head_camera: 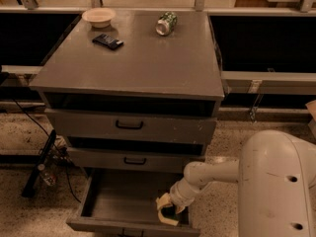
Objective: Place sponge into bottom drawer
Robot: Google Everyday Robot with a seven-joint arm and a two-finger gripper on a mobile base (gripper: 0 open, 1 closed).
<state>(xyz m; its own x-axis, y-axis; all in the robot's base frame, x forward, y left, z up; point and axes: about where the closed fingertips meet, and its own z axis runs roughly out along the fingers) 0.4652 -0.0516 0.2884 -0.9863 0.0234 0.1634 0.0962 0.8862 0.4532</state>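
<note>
The bottom drawer (121, 199) is pulled out, a wide shallow grey tray under the two upper drawers. My gripper (166, 212) reaches down into its right front corner, just behind the drawer front. Its pale fingers (162, 202) stand on either side of a small dark green object, the sponge (173, 212), which sits low in the drawer, mostly hidden by the fingers. I cannot tell whether the sponge rests on the drawer floor.
On the cabinet top (148, 68) lie a beige bowl (98, 17), a flat black packet (107, 41) and a can on its side (166, 23). The two upper drawers (129, 125) are slightly open. Cables and a black bar (39, 164) lie on the floor at left. My arm's white body (276, 186) fills the lower right.
</note>
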